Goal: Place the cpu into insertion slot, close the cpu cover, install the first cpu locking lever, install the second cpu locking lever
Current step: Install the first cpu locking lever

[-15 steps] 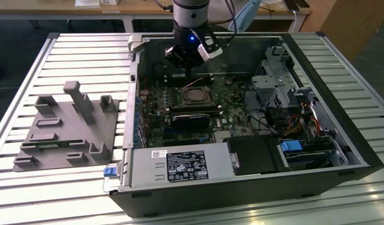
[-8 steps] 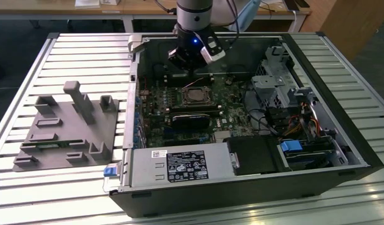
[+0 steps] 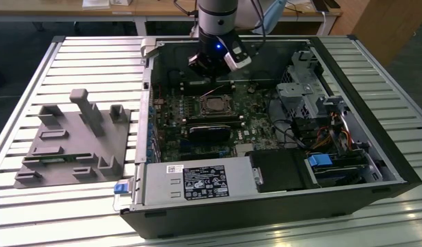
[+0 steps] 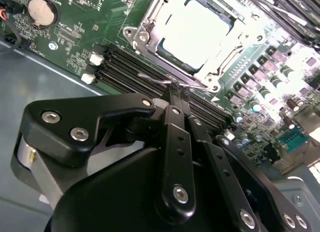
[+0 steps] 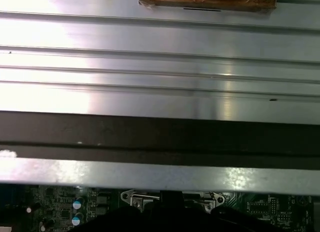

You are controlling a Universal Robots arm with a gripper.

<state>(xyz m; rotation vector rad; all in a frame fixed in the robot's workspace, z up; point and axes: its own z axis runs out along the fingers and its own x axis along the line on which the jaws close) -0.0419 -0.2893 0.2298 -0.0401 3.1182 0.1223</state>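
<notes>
Exterior view: one open computer case (image 3: 375, 128) lies on the slatted metal bench (image 3: 94, 56). Inside it are a green board, the insertion slot (image 3: 203, 108) and one boxed power supply (image 3: 197, 182). One grey fixture (image 3: 73, 139) sits beside the case, and a wooden bench (image 3: 149, 9) stands behind.

In the second wrist view, one cpu (image 4: 192, 29) sits in the slot, framed by the cpu cover (image 4: 159, 46). The gripper (image 4: 176, 89) has its jaws drawn together at one thin wire lever (image 4: 152, 78). I cannot tell whether they pinch it.
</notes>
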